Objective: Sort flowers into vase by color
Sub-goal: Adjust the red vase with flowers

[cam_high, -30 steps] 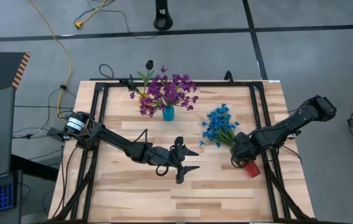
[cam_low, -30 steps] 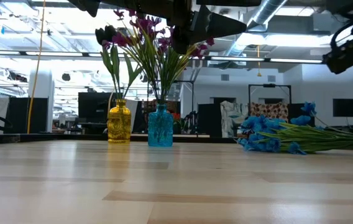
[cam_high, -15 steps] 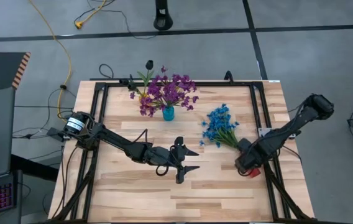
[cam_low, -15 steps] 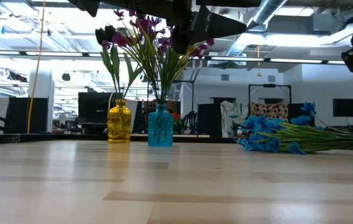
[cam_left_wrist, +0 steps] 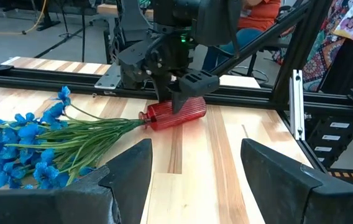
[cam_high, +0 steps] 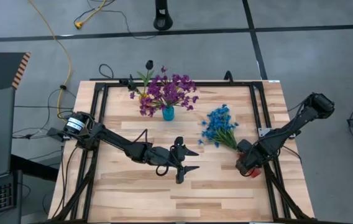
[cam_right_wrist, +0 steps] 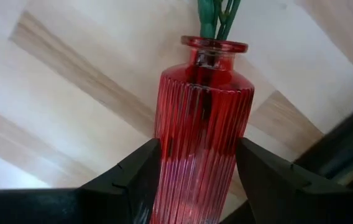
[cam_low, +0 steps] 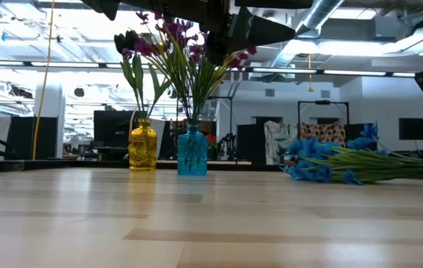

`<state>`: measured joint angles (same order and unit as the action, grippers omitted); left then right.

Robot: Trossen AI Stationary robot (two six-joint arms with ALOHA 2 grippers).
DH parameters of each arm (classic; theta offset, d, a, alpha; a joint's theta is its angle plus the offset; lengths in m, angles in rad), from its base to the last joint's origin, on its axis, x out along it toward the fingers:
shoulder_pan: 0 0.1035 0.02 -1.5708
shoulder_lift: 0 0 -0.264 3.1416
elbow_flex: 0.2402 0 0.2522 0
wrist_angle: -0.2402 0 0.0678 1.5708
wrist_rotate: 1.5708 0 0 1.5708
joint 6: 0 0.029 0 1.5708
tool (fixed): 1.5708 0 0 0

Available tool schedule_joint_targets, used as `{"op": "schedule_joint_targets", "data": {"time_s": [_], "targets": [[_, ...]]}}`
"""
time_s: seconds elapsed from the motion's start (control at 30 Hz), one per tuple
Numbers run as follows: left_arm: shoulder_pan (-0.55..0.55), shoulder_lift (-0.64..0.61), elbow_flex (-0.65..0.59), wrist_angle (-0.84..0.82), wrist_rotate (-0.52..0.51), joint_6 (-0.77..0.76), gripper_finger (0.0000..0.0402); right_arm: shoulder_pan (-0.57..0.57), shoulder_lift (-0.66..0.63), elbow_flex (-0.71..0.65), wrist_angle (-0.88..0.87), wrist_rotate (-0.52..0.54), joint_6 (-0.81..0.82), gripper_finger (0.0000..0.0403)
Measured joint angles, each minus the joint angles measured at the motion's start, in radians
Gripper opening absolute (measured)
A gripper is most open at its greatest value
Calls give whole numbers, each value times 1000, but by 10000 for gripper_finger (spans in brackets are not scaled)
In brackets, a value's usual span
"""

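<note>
Three vases on the table: a yellow vase (cam_low: 143, 146) with dark-blossomed stems and a blue vase (cam_low: 192, 151) packed with purple flowers (cam_high: 170, 92), both upright at the far edge, and a red vase (cam_left_wrist: 175, 114) lying on its side near the right rail. Blue flowers (cam_high: 219, 124) lie flat on the wood, blossoms toward table centre, stems running into the red vase's mouth, so this bunch seems sorted by colour already but the vessel is toppled. Right gripper (cam_right_wrist: 196, 171) sits over the red vase with its fingers (cam_right_wrist: 130, 180) spread either side of the ribbed glass; contact on the flanks looks close, but whether they truly press it I cannot tell. Placement suggests a grip on the body in order to tip the vase upright, flowers riding along. Left gripper (cam_high: 192, 160) hovers mid-table with fingers (cam_left_wrist: 120, 174) spread wide and nothing between them, pointed at the red vase, likely waiting or ready to steady the stems. Risk, in my judgement: ribbed glass rolling, or stems sliding out as it is raised.
</note>
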<state>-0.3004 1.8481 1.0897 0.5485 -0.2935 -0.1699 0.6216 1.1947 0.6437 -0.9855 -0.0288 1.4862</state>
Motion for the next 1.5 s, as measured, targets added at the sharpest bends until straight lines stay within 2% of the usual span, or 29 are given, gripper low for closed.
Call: {"op": "schedule_joint_targets", "data": {"time_s": [1.03, 1.5], "targets": [[0, 0, 0, -1, 0, -3, 233, 0, 3, -5, 7, 0, -20, 233], [0, 0, 0, -2, 0, -3, 233, -22, 4, -6, -6, -3, -10, 260]]}}
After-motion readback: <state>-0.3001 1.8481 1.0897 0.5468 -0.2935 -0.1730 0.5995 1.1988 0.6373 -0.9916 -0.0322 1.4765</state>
